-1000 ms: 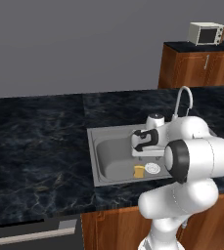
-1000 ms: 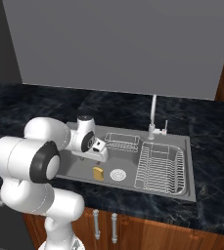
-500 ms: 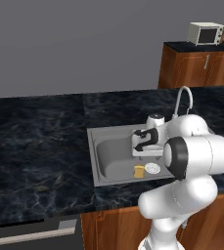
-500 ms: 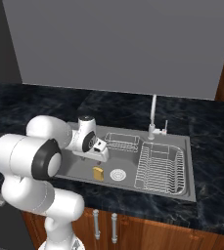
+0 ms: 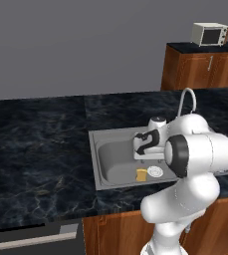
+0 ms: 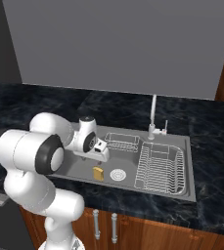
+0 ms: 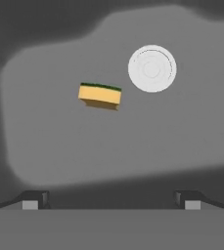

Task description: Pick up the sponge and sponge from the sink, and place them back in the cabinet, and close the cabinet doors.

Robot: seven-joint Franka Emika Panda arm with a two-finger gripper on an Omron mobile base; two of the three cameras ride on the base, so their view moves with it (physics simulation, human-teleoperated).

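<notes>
1. Your end effector (image 7: 111, 200) hangs over the sink (image 5: 105, 172), jaws wide, holding nothing.
2. One sponge (image 7: 100, 95) lies on the basin floor, at 9 o'clock of the drain (image 7: 152, 68), just beside it.

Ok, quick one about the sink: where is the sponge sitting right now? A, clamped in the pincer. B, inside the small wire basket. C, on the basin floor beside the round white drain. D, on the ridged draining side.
C: the sponge lies on the bare floor of the sink right next to the round drain, apart from the wire basket, while the open pincer hangs above it with nothing in it.
</notes>
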